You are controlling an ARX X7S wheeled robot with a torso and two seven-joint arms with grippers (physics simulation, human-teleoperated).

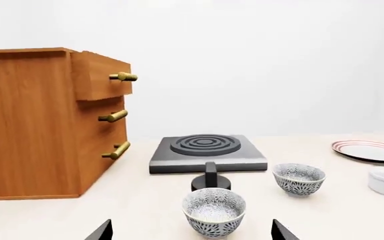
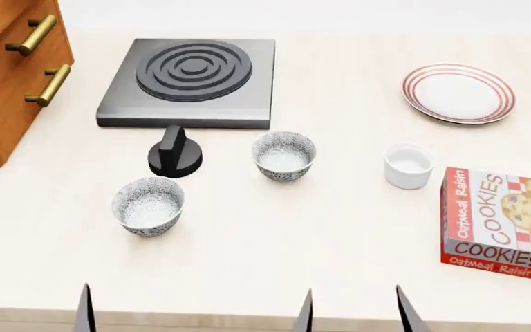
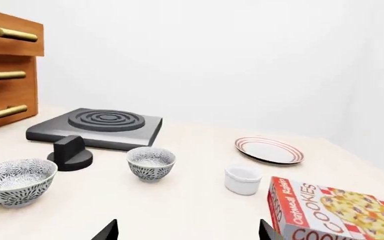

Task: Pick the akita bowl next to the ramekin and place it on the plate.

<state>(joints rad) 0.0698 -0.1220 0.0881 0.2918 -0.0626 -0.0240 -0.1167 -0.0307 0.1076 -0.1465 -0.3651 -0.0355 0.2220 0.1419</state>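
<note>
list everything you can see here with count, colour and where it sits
akita bowl: 1, grey-white speckle, beside the ramekin
twin bowl: 1, same pattern, nearer the robot, left
ramekin: 1, white, by the cookie box
plate: 1, white with red rings, far right
cookie box: 1, red-yellow, right edge
hotplate: 1, dark grey, far centre
knob: 1, black, before the hotplate
drawer cabinet: 1, wood, brass handles, far left
table: 1, cream
left gripper: open, empty
right gripper: open, empty

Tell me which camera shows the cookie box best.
The head view: the cookie box lies flat with its printed top readable, only its right side cropped. The right wrist view cuts off its lower part. The left wrist view misses it entirely.
</note>
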